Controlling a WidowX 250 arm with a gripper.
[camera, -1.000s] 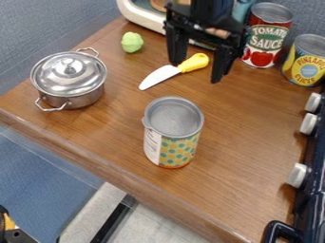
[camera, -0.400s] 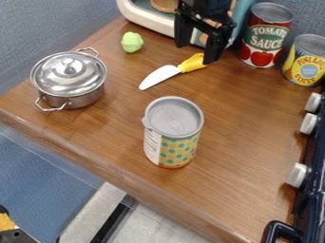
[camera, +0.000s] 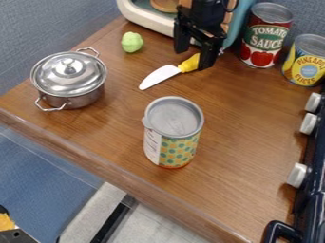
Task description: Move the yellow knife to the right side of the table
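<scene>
The black gripper (camera: 192, 60) hangs at the upper middle of the camera view, over the handle end of the knife. Its fingers are apart, so it is open, one on the far left side of the handle and the other in front of the handle's right end. The knife (camera: 166, 74) lies on the wooden table (camera: 247, 156), its white blade pointing lower left and its yellow handle partly hidden by the right finger. Whether either finger touches the handle, I cannot tell.
A lidded silver pot (camera: 70, 80) stands at left, a green toy (camera: 132, 42) near the back. A dotted can (camera: 172, 135) is at the centre. Tomato (camera: 263, 40) and pineapple (camera: 307, 61) cans stand at back right, and a stove with knobs (camera: 298, 174) lines the right edge.
The gripper has come in closer to the knife handle, and its fingers stand as far apart as a second ago. The knife has stayed in place.
</scene>
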